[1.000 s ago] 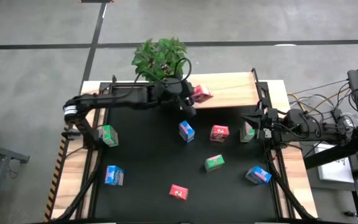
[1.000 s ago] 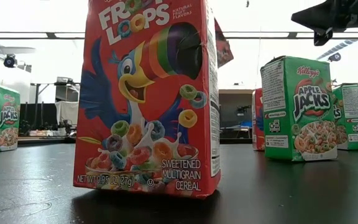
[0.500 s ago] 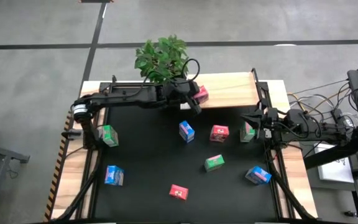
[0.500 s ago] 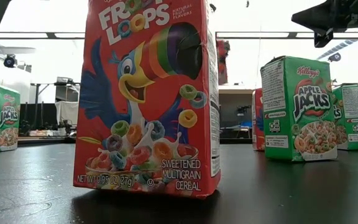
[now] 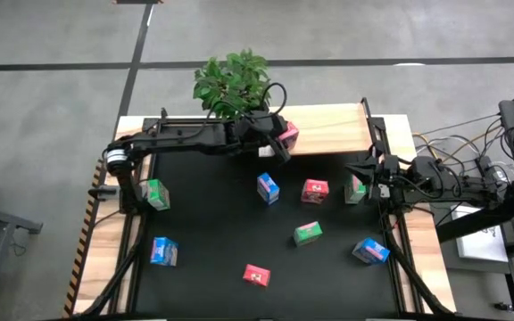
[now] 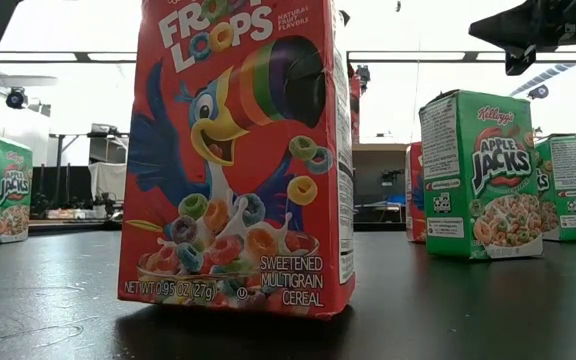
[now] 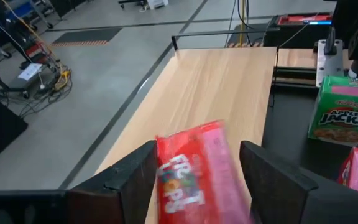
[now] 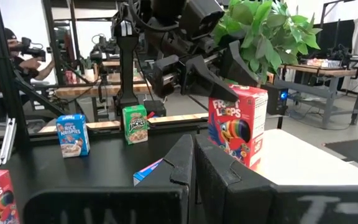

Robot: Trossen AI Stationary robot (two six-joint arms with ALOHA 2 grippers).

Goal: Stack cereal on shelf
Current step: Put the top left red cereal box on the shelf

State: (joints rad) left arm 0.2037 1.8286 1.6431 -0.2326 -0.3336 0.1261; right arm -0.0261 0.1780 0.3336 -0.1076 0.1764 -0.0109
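Note:
A pink-red cereal box (image 7: pixel 197 168) stands upright on the pale wood shelf (image 5: pixel 328 129), near its left end by the plant. My left gripper (image 5: pixel 279 138) is open, reaching level from the table's left, with one finger on each side of the box's upper part (image 8: pixel 236 93). Other cereal boxes stand scattered on the black tabletop: blue (image 5: pixel 268 187), red (image 5: pixel 315 191), green (image 5: pixel 308 234), among others. My right gripper (image 8: pixel 191 162) is shut and waits at the table's right edge, beside a green box (image 5: pixel 356 188). My left gripper has the red box's two broad faces (image 7: pixel 225 149) between its fingers, which come at it nearly level from the table's left. A gap shows beside one finger (image 7: pixel 260 168). Whether the other finger touches the box I cannot tell. The box rests on the shelf on its bottom.
A potted green plant (image 5: pixel 232 82) stands right behind the shelf's left end, close to my left arm. More boxes stand at the near side: red (image 5: pixel 256 275), blue (image 5: pixel 163 251), blue (image 5: pixel 370 251), and green (image 5: pixel 155 193) at the left. The shelf's right part (image 7: pixel 229 74) is bare wood.
My left gripper has gone a little toward the table's right edge and down over the shelf. The red box between its fingers, tilted a second ago, has come down and now stands upright on the shelf.

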